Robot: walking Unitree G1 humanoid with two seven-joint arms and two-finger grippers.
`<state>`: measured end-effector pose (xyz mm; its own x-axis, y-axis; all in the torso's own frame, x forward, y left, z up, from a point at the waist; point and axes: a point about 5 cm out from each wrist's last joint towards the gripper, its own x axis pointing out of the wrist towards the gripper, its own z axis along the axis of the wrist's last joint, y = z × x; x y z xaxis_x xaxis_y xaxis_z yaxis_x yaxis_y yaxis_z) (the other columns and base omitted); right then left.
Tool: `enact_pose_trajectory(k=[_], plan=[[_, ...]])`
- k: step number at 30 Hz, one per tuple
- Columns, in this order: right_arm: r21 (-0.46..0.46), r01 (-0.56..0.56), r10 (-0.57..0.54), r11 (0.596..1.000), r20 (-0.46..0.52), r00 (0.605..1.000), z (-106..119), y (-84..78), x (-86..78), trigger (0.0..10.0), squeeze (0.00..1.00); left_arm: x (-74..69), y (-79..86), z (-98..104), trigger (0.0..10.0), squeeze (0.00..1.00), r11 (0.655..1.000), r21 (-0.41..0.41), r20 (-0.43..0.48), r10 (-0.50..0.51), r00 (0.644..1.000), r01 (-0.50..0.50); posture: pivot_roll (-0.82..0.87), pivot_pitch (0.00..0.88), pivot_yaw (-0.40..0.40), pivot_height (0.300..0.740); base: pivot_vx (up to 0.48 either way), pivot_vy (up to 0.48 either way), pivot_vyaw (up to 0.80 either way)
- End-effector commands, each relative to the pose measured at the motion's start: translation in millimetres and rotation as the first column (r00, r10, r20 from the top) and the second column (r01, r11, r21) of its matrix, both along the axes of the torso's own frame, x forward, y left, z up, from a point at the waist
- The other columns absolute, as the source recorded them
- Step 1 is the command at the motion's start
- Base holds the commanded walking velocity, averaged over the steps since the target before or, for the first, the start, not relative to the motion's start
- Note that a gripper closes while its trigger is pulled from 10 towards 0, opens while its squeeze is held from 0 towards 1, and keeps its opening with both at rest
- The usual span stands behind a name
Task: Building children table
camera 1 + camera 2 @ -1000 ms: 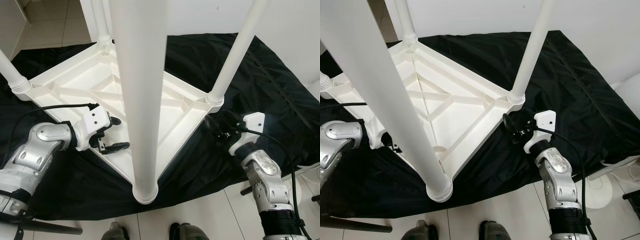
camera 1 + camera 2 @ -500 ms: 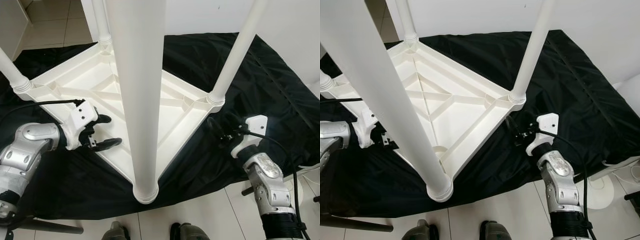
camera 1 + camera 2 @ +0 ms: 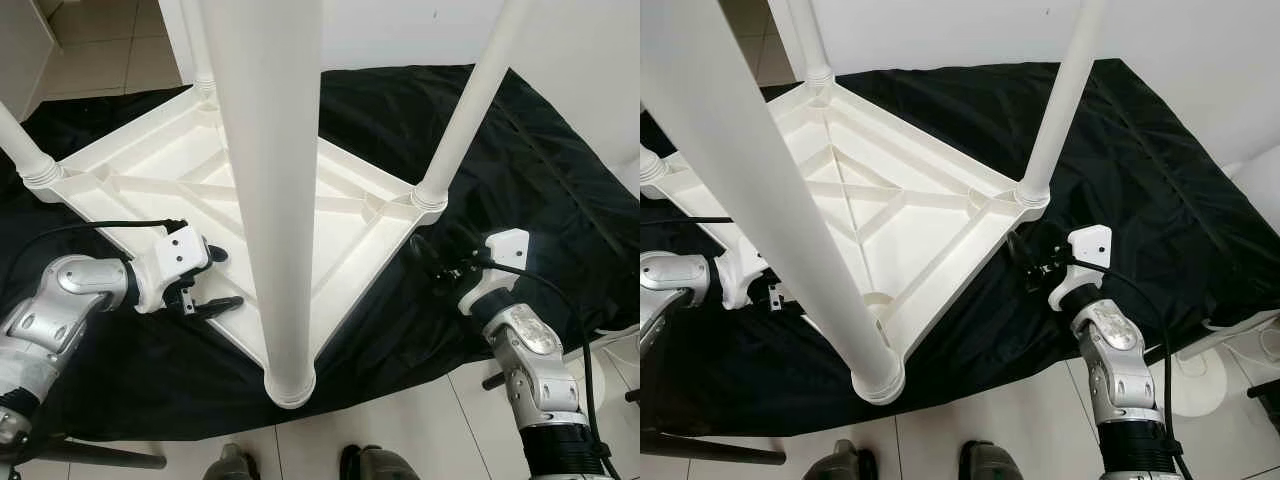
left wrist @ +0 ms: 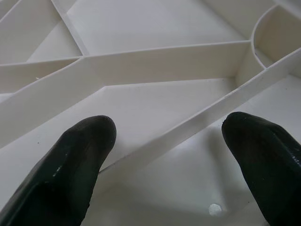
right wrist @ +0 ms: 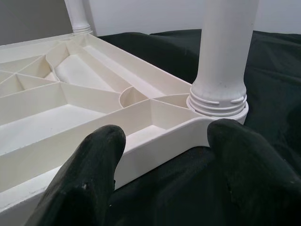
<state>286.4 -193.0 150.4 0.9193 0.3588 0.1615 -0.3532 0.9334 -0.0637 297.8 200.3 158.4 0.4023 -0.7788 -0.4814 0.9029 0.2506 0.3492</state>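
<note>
A white plastic children's table lies upside down on a black cloth, its ribbed underside facing up. Its legs stand screwed into the corners: a thick near leg, a right leg, a left leg and a back leg. My left gripper is open at the table's front-left edge. In the left wrist view its fingers stand wide apart over a rib of the underside. My right gripper is open just outside the right corner, and in its wrist view it faces the leg's threaded base.
The black cloth covers a raised work table under the children's table and ends above white tiles near my feet. A dark rod lies on the floor at the front left. A white wall rises behind on the right.
My left gripper drew back to the left, then came back slightly lower along the table's front-left edge. The right gripper has hardly moved. The table stays put.
</note>
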Motion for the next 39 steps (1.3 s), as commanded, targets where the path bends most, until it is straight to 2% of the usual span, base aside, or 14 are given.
enact_pose_trajectory(k=[1,7,11,16,23,24,25,27,28,29,39], plan=[[-0.012,0.011,-0.011,1.000,-0.014,1.000,-2,-3.0,-1.7,10.0,0.00,-14.1,3.7,-12,10.0,0.00,0.978,0.072,-0.175,-0.179,0.968,0.194,-0.07,0.133,0.038,0.740,0.000,0.000,0.00],[-0.013,0.010,-0.010,1.000,-0.016,1.000,-4,-1.3,-2.1,10.0,0.00,-9.2,2.2,-15,10.0,0.00,0.973,0.122,-0.143,-0.176,0.974,0.194,-0.06,0.136,0.037,0.740,0.000,0.000,0.00],[-0.011,0.001,-0.001,1.000,-0.013,1.000,-2,2.5,-0.8,10.0,0.00,-1.7,-8.0,-17,10.0,0.00,0.972,0.122,-0.127,-0.183,0.975,0.198,-0.06,0.136,0.036,0.740,0.000,0.000,0.00],[-0.014,0.000,0.000,1.000,-0.015,1.000,-3,2.2,-2.9,10.0,0.00,0.2,-13.5,-23,10.0,0.00,0.952,0.165,-0.151,-0.236,0.960,0.260,-0.07,0.143,0.049,0.740,0.000,0.000,0.00],[-0.013,0.011,-0.011,1.000,-0.021,1.000,-6,2.4,-7.2,10.0,0.00,3.2,-12.1,-22,10.0,0.00,0.944,0.176,-0.163,-0.253,0.954,0.280,-0.08,0.155,0.070,0.740,0.000,0.000,0.00],[-0.012,0.012,-0.012,1.000,-0.023,1.000,-7,2.7,-8.3,10.0,0.00,3.6,-12.6,-22,4.5,0.00,0.939,0.179,-0.170,-0.263,0.950,0.292,-0.08,0.155,0.070,0.740,0.000,0.000,0.00],[-0.012,0.012,-0.012,1.000,-0.023,1.000,-7,2.7,-8.3,10.0,0.00,3.6,-12.6,-22,4.5,0.00,0.939,0.179,-0.170,-0.263,0.950,0.292,-0.08,0.155,0.070,0.740,0.000,0.000,0.00],[-0.012,0.015,-0.015,1.000,-0.026,1.000,-8,3.0,-9.8,10.0,0.00,4.3,-13.4,-20,3.5,0.00,0.935,0.176,-0.184,-0.276,0.943,0.308,-0.08,0.159,0.074,0.740,0.000,0.000,0.00],[-0.012,0.015,-0.015,1.000,-0.026,1.000,-8,3.0,-9.8,10.0,0.00,4.3,-13.4,-20,3.5,0.00,0.935,0.176,-0.184,-0.276,0.943,0.308,-0.08,0.159,0.074,0.740,0.000,0.000,0.00],[-0.011,0.017,-0.017,1.000,-0.028,0.999,-8,2.7,-10.4,10.0,0.00,5.0,-14.2,-20,0.2,0.00,0.933,0.172,-0.190,-0.283,0.940,0.316,-0.08,0.161,0.076,0.740,0.000,0.000,0.00],[-0.010,0.033,-0.034,0.999,-0.033,0.999,-10,1.9,-13.8,10.0,0.00,9.5,-17.9,-17,0.0,0.00,0.931,0.146,-0.186,-0.307,0.933,0.335,-0.08,0.166,0.089,0.740,0.000,0.000,0.00]])
